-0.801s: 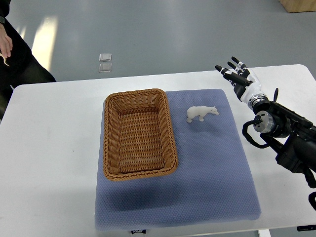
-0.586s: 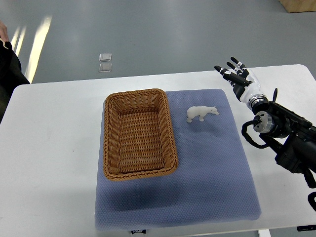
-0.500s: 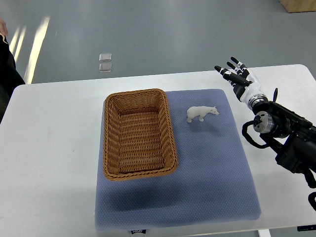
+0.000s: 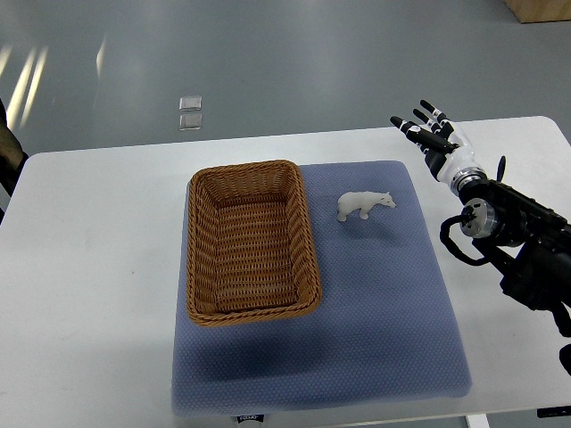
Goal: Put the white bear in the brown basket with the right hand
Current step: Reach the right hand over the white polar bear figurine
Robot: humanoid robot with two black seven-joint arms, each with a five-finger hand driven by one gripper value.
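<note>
A small white bear (image 4: 364,204) stands upright on the blue mat (image 4: 375,303), just right of the brown wicker basket (image 4: 252,242), which holds nothing. My right hand (image 4: 428,136) hovers over the table's far right part, up and to the right of the bear and apart from it. Its fingers are spread and hold nothing. The black right arm (image 4: 517,241) comes in from the right edge. No left arm shows.
The white table (image 4: 89,267) carries the mat. At the left edge a person's dark sleeve (image 4: 7,147) barely shows. Two small clear squares (image 4: 189,112) lie on the grey floor beyond the table.
The person at the left edge has drawn back almost out of the picture. My right hand has shifted very slightly to the right; bear and basket have stayed put.
</note>
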